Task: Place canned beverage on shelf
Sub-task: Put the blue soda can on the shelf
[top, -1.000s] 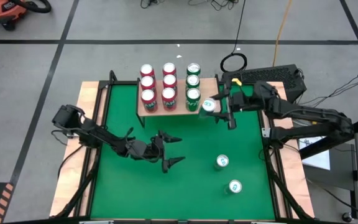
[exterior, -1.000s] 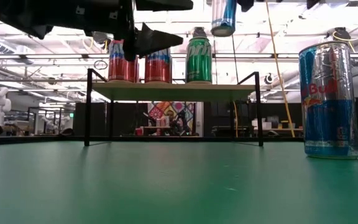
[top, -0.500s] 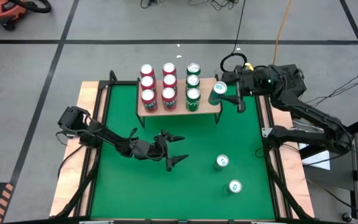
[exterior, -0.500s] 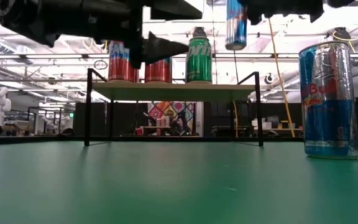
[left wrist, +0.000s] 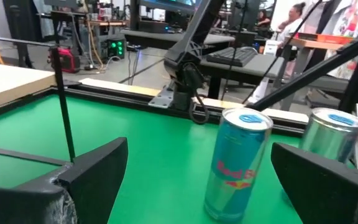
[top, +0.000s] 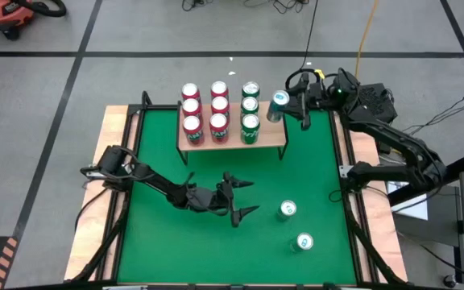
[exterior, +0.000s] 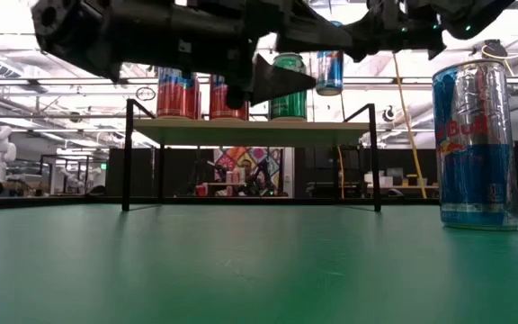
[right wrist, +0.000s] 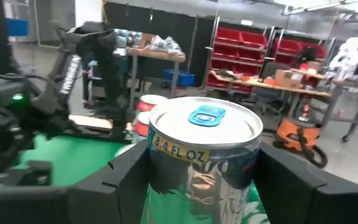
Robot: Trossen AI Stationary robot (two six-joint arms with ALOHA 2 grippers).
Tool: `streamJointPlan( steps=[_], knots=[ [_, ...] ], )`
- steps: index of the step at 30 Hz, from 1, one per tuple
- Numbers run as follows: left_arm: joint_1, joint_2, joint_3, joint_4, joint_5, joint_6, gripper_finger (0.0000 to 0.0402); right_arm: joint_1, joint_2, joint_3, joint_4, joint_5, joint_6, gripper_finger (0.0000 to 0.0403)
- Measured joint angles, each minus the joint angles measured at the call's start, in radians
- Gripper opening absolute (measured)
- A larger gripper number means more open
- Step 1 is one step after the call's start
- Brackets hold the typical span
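The shelf (top: 271, 137) is a light-wood board on thin black legs at the table's far middle; several red cans (top: 205, 107) and three green cans (top: 250, 105) stand on it. My right gripper (top: 290, 107) is shut on a blue-and-silver canned beverage (top: 278, 106), which hangs above the board's right end (exterior: 329, 70), right of the green cans. My left gripper (top: 246, 198) is open and low over the table, its fingers apart in front of a standing can (left wrist: 238, 163) (top: 287, 209) without touching it. My right gripper pinches the can's side wall just below the top rim (right wrist: 166, 155) between its two fingers (right wrist: 124, 175). The fingers lie level and come from the table's right side. The can stands upright in the hold, lid up, lifted clear of the shelf board.
A second loose can (top: 304, 241) (left wrist: 332, 138) stands near the table's front right. The green table (top: 159, 145) has a raised wooden edge (top: 111, 129). Room beyond holds benches, red bins and an orange vacuum (right wrist: 300, 134).
My right gripper has carried the can toward the table's far edge, from in front of the shelf's right end to above it, swinging round as it went. My left gripper has gone toward the table's right and lower, toward the standing can, staying open.
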Motion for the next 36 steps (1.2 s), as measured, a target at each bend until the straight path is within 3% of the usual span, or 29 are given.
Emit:
streamJointPlan(
  steps=[10,20,27,36],
  knots=[
    [0.019,0.047,0.046,-0.01,0.08,-0.027,0.0397,-0.142,0.222,0.0,0.291,-0.105,0.174,0.0233],
    [0.045,0.047,0.047,-0.012,0.082,-0.02,0.0397,-0.197,0.321,0.0,0.316,-0.185,0.054,0.0233],
    [0.073,0.047,0.047,-0.011,0.085,-0.027,0.0397,-0.216,0.361,0.003,0.385,-0.204,0.063,0.0233],
    [0.085,0.047,0.047,-0.023,0.129,-0.02,0.0397,-0.216,0.433,0.101,0.35,-0.203,0.115,0.0233]
  ],
)
